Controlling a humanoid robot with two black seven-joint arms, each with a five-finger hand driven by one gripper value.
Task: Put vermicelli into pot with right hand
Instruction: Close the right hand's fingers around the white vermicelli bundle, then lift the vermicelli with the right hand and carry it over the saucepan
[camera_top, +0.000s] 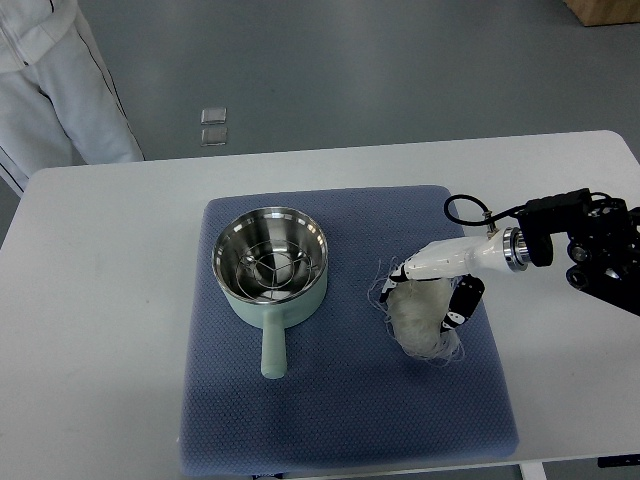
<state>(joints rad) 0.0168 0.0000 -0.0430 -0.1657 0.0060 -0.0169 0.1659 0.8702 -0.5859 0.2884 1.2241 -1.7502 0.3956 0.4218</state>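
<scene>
A pale green pot (270, 268) with a shiny steel inside and a short handle pointing toward me sits on the left half of the blue mat (340, 420). A whitish bundle of vermicelli (420, 320) lies on the mat's right half. My right hand (432, 290) comes in from the right edge and sits on the bundle, white fingers (425, 262) across its top and a dark finger (462, 303) along its right side, curled around it. The bundle still touches the mat. No left arm shows.
The mat lies on a white table (100, 300). A person in white clothes (60, 80) stands beyond the table's far left corner. Two small grey squares (213, 126) lie on the floor behind the table.
</scene>
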